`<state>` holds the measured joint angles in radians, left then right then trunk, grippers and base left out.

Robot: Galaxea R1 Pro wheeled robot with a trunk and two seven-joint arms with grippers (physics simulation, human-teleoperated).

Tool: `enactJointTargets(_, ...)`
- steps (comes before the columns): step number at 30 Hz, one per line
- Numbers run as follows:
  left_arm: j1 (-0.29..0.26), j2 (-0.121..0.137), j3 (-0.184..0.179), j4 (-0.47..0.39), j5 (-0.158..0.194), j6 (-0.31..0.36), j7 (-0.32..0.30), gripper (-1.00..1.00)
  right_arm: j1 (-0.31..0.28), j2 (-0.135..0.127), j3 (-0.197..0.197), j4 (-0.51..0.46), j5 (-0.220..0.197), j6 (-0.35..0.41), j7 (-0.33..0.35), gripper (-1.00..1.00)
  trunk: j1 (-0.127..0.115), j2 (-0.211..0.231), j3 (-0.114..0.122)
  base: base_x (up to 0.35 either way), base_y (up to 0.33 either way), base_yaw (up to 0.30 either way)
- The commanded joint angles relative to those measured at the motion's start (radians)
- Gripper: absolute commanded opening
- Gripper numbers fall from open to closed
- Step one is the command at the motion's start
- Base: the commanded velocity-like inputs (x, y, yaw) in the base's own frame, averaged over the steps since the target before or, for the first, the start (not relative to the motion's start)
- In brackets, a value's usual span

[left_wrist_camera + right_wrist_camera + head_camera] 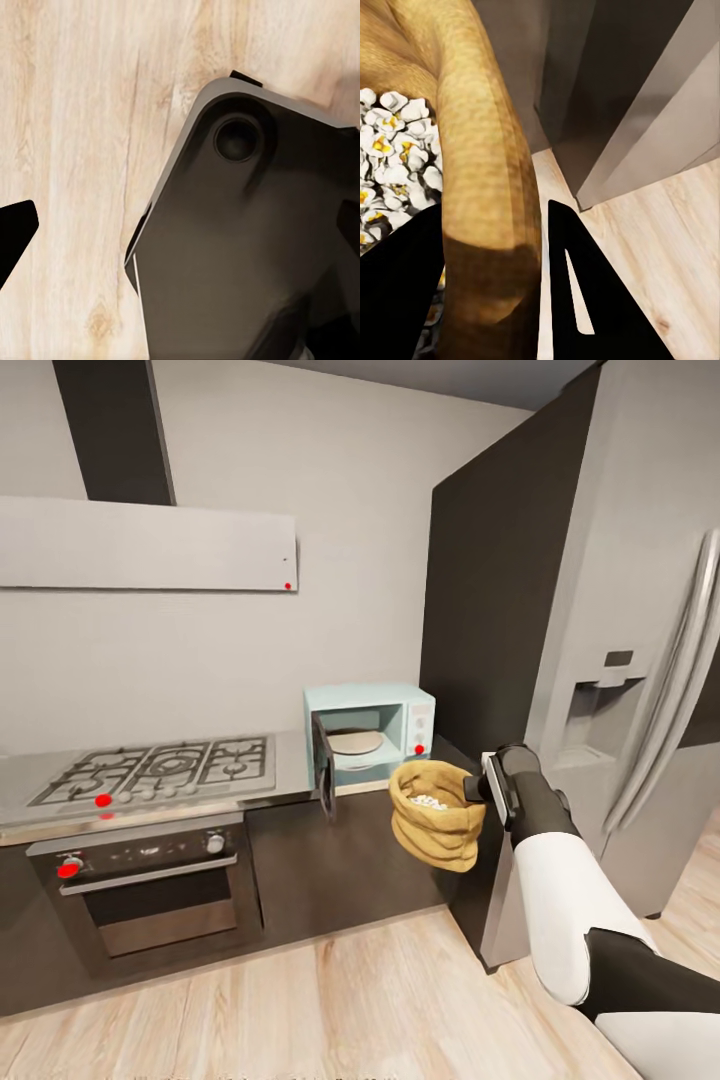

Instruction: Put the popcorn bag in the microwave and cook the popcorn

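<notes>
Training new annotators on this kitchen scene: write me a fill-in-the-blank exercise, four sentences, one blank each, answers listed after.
1. The right gripper pinches the rim of the ____.
2. The microwave stands on the countertop with its door ____.
3. The popcorn inside the bag is white with touches of ____.
4. The popcorn bag hangs in the air, in front of the cabinets, to the ____ of the gas hob.

Missing words: popcorn bag; open; yellow; right

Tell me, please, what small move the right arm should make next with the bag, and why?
Probably carry the popcorn bag left and forward toward the microwave: the right gripper pinches its rim in mid-air, popcorn inside, and the door stands open with the turntable bare.
</notes>
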<state>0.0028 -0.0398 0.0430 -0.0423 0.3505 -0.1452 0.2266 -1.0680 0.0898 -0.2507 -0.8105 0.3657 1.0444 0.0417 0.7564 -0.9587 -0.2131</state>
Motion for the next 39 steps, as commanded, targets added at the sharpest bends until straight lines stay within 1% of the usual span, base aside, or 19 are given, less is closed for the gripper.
enactJointTargets(1,0.000,-0.001,0.005,-0.002,0.002,-0.003,0.003,1.00,-0.001,0.001,-0.004,-0.001,0.005,0.003,0.004,-1.00,0.000,-0.001,-0.003,0.000,0.000,0.102)
enactJointTargets(9,0.000,-0.002,0.004,-0.002,0.002,-0.002,0.003,1.00,-0.001,0.001,-0.005,-0.002,0.008,0.003,0.003,-1.00,0.000,-0.001,-0.013,0.047,-0.035,0.097)
enactJointTargets(26,0.000,-0.002,0.003,-0.001,0.001,-0.002,0.002,1.00,-0.001,0.001,-0.004,-0.003,0.009,0.003,-0.002,-1.00,0.000,-0.001,-0.015,0.197,-0.214,0.009)
enactJointTargets(32,0.000,-0.001,0.003,-0.002,0.002,-0.003,0.002,1.00,-0.001,-0.001,-0.004,-0.002,0.009,0.003,-0.002,-1.00,0.000,-0.001,-0.020,0.187,-0.219,0.158)
enactJointTargets(39,0.000,0.000,0.003,-0.002,0.002,-0.004,0.002,1.00,-0.001,0.000,-0.003,-0.003,0.009,0.003,-0.002,-1.00,0.000,-0.001,-0.026,0.022,-0.024,0.118)
